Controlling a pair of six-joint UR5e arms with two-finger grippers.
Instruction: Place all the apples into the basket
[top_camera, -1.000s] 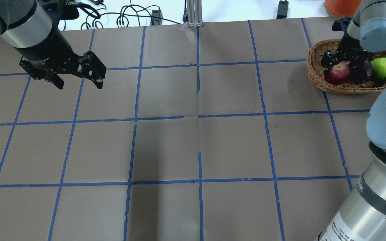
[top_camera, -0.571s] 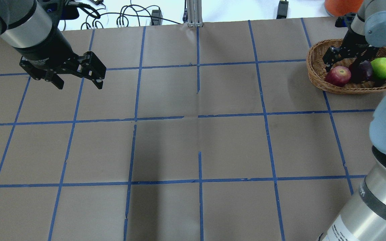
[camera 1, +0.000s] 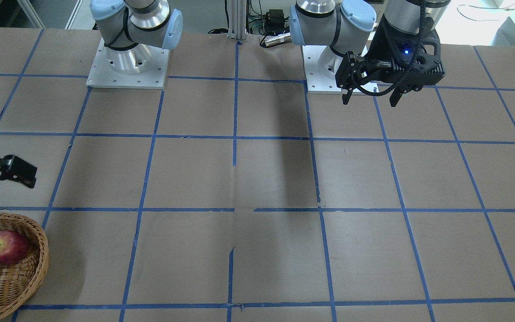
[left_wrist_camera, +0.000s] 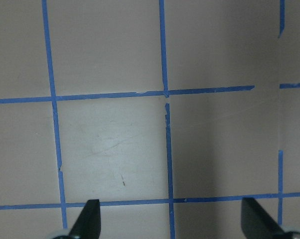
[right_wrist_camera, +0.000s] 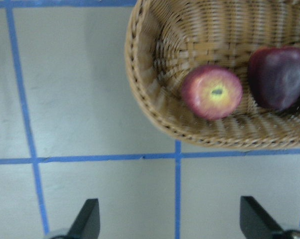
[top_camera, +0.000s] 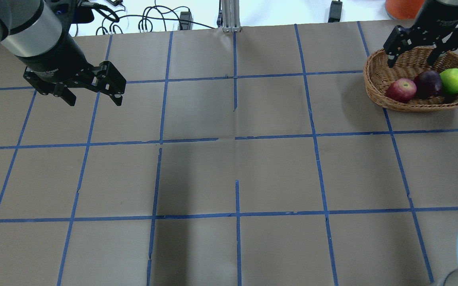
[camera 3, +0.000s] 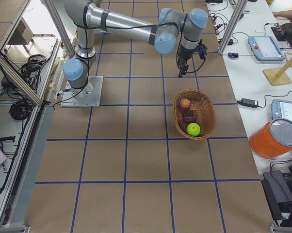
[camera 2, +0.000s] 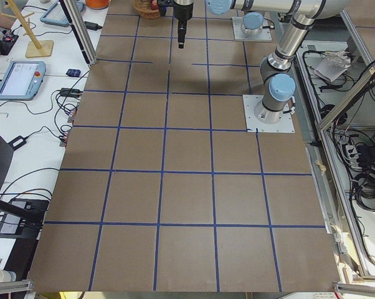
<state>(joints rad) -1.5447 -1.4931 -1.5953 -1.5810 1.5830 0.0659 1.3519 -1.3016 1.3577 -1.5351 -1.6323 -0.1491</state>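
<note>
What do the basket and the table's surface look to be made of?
Basket: woven wicker, light brown, matte; interlaced strands show. Table cover: probably brown kraft paper, matte, faintly creased. Grid lines: likely blue tape, with torn, uneven ends.

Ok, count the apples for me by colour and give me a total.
green apple: 1
dark maroon apple: 1
lighter red apple: 1
Total: 3 apples, all lying in the basket.
</note>
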